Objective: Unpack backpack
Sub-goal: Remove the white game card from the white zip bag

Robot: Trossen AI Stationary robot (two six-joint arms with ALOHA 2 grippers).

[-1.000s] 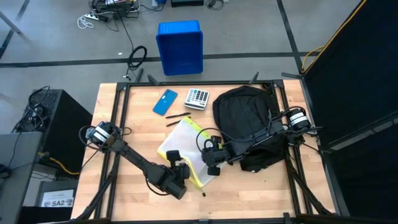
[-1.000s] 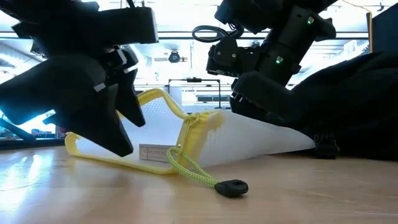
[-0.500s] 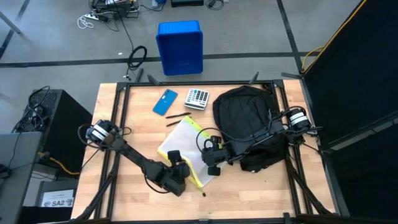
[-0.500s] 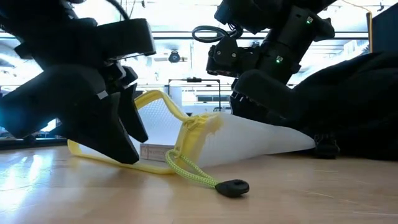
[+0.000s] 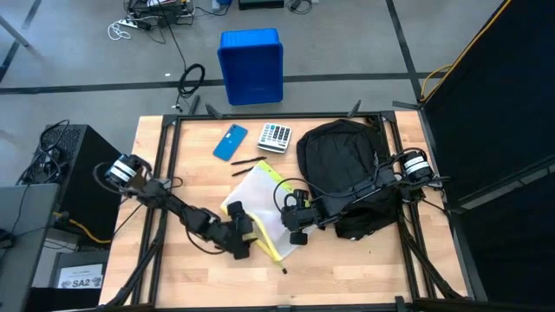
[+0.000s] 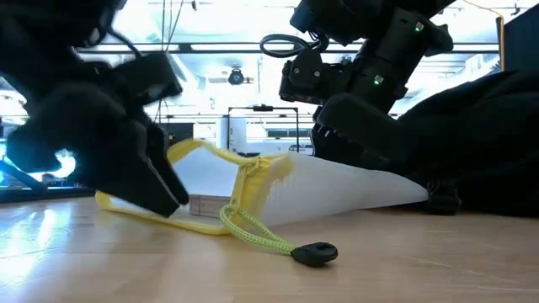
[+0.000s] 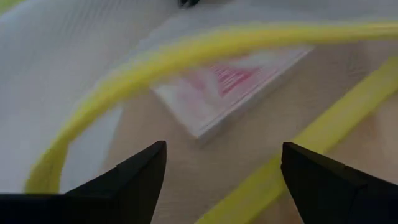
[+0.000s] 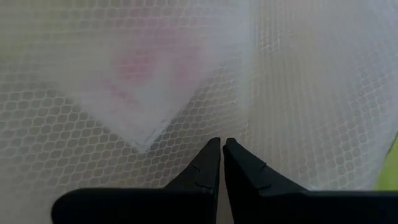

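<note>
The black backpack point(image 5: 345, 160) lies at the table's right, behind my right arm. A white mesh pouch with yellow trim point(image 5: 251, 201) lies left of it, its mouth toward the near edge. The mouth's upper yellow rim point(image 7: 143, 62) arches up over a white and pink box point(image 7: 230, 87) inside. My left gripper point(image 7: 224, 155) is open at that mouth, low over the table point(image 6: 168, 198), fingers pointing in toward the box. My right gripper point(image 5: 293, 232) is shut on the pouch's upper mesh point(image 8: 124, 93). A yellow-green cord with a black toggle point(image 6: 313, 252) trails from the pouch onto the table. My left gripper stands at the pouch's mouth; I cannot tell whether its fingers touch the yellow trim. My right gripper pinches the pouch's upper mesh layer point(image 8: 224, 134) at its fingertips, slanting down from the table's right. The upper layer stands raised off the table there, and the pouch's lower edge rests on the wood.
A blue phone point(image 5: 230, 142), a calculator point(image 5: 276, 136) and two pens point(image 5: 247, 165) lie at the table's far side. A blue bin point(image 5: 251, 65) stands on the floor beyond the far edge. Bare wood lies along the near edge.
My left gripper has sunk toward the table and moved in toward the pouch's mouth, tipping nearer to level. The pouch's upper yellow rim stands a little lower than before. My right gripper has kept still.
</note>
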